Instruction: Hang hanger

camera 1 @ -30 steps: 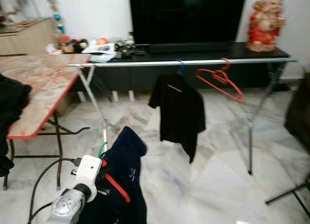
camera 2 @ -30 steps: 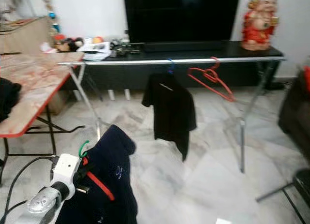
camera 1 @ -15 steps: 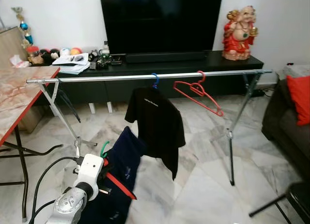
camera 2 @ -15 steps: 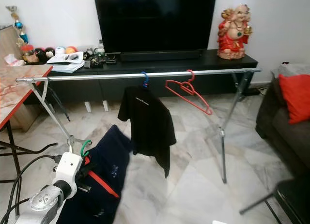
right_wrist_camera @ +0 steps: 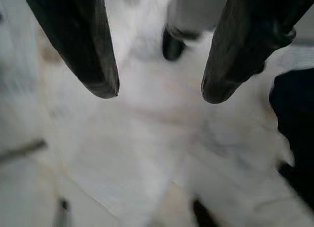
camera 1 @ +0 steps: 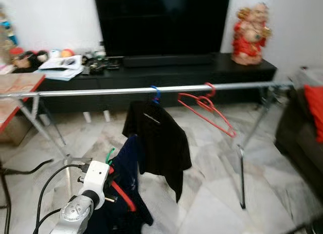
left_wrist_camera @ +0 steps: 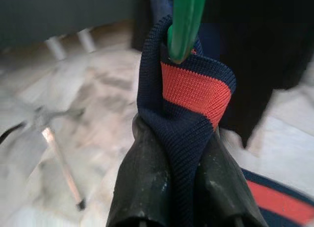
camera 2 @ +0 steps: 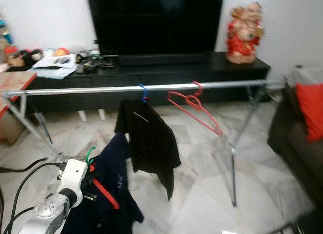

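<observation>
My left gripper (left_wrist_camera: 176,138) is shut on the collar of a navy garment (camera 1: 128,181) with a red stripe, which hangs on a green hanger (left_wrist_camera: 185,23). Its green hook (camera 1: 108,155) pokes up beside my left wrist at the lower left. Ahead runs a silver clothes rail (camera 1: 166,88). A black t-shirt (camera 1: 159,143) hangs from it on a blue hanger (camera 1: 155,93), and a bare red hanger (camera 1: 207,106) hangs to its right. The navy garment sits below the rail, just left of the black t-shirt. My right gripper (right_wrist_camera: 159,92) is open above pale marble floor.
A black TV console (camera 1: 166,67) with a large TV (camera 1: 159,21) stands behind the rail, with a red figurine (camera 1: 251,28) on its right end. A marble-top table (camera 1: 15,87) edges in at left, a dark sofa with a red cushion (camera 1: 315,110) at right. The rail's legs (camera 1: 241,168) stand on marble floor.
The camera has moved closer to the rail, which now sits lower in view. The picture is blurrier. My left gripper still holds the navy garment, now overlapping the black t-shirt's left edge.
</observation>
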### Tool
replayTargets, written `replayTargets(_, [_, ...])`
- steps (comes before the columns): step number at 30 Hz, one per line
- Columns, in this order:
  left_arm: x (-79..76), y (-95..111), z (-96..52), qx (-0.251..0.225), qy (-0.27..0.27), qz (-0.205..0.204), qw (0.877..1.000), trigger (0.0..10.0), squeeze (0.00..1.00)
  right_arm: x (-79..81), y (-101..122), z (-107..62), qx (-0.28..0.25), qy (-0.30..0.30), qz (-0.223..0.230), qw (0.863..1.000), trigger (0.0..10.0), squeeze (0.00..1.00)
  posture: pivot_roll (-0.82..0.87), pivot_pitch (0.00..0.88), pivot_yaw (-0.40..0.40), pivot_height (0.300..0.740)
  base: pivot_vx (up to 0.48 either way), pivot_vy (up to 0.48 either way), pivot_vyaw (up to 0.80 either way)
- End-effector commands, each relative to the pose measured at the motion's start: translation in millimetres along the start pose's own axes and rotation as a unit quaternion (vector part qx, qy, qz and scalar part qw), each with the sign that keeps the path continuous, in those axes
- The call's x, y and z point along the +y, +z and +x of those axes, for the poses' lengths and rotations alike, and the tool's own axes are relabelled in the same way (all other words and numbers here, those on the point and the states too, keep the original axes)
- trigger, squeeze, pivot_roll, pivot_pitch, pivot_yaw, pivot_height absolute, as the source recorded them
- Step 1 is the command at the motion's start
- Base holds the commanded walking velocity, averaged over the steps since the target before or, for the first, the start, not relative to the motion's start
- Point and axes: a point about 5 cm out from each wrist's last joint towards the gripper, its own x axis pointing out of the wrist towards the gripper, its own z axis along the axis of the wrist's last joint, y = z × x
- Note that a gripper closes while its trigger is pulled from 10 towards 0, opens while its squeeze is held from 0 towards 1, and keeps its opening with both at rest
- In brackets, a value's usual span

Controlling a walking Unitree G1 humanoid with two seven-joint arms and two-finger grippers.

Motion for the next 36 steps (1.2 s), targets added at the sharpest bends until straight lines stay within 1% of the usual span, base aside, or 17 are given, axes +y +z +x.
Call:
replayTargets(1, [10.5,5.3,-1.3,-0.005,0.022,0.012,1.0,10.0,0.0,10.3,2.9,1.2,-0.004,0.018,-0.004,1.0,10.0,0.0,-0.03,0.022,0.014,0.74,0.412,0.0,0.61])
replayTargets(9, [7.7,5.9,0.7,-0.003,0.021,0.015,1.0,10.0,0.0,10.7,2.7,1.2,-0.001,0.021,-0.002,1.0,10.0,0.0,-0.03,0.029,0.01,0.74,0.409,0.0,0.73])
replayTargets(11, [7.1,5.9,1.0,-0.002,0.02,0.015,1.0,10.0,0.0,11.9,2.1,1.2,0.001,0.027,0.011,1.0,10.0,0.0,-0.03,0.029,0.01,0.74,0.409,0.0,0.0])
replayTargets(17, [4.6,5.9,2.1,0.0,0.015,0.016,1.0,10.0,0.0,13.5,2.6,1.3,0.001,0.033,0.007,0.999,10.0,0.0,-0.03,0.029,0.005,0.74,0.41,0.0,0.0])
replayTargets(18, [3.5,5.5,2.2,0.002,0.01,0.018,1.0,10.0,0.0,13.7,2.5,1.4,0.001,0.034,0.006,0.999,10.0,0.0,-0.03,0.029,0.005,0.74,0.409,0.0,0.0])
replayTargets(19, [-1.4,3.5,2.3,0.01,-0.014,0.025,1.0,10.0,0.0,14.0,2.6,1.4,0.002,0.035,0.002,0.999,10.0,0.0,-0.03,0.029,0.003,0.74,0.371,0.0,0.0])
replayTargets(20, [-4.9,1.1,2.0,0.018,-0.03,0.04,0.999,10.0,0.0,14.1,2.6,1.4,0.002,0.037,0.002,0.999,10.0,0.0,-0.03,0.03,0.002,0.74,0.0,0.0,0.0])
replayTargets(22, [-7.0,-1.1,1.7,0.024,-0.038,0.057,0.997,10.0,0.0,14.0,2.6,1.4,0.002,0.037,0.003,0.999,10.0,0.0,-0.03,0.029,0.002,0.74,0.0,0.0,0.0])
replayTargets(26, [-3.7,1.1,2.8,0.016,-0.019,0.051,0.998,10.0,0.0,13.9,2.3,1.3,0.004,0.041,-0.002,0.999,10.0,0.0,-0.03,0.031,-0.002,0.74,0.0,0.0,0.0])
replayTargets(36, [-3.7,2.4,3.6,0.014,-0.017,0.057,0.998,10.0,0.0,10.4,0.5,0.9,0.009,0.041,-0.004,0.999,10.0,0.0,-0.02,0.03,-0.004,0.74,0.0,-0.469,0.0])
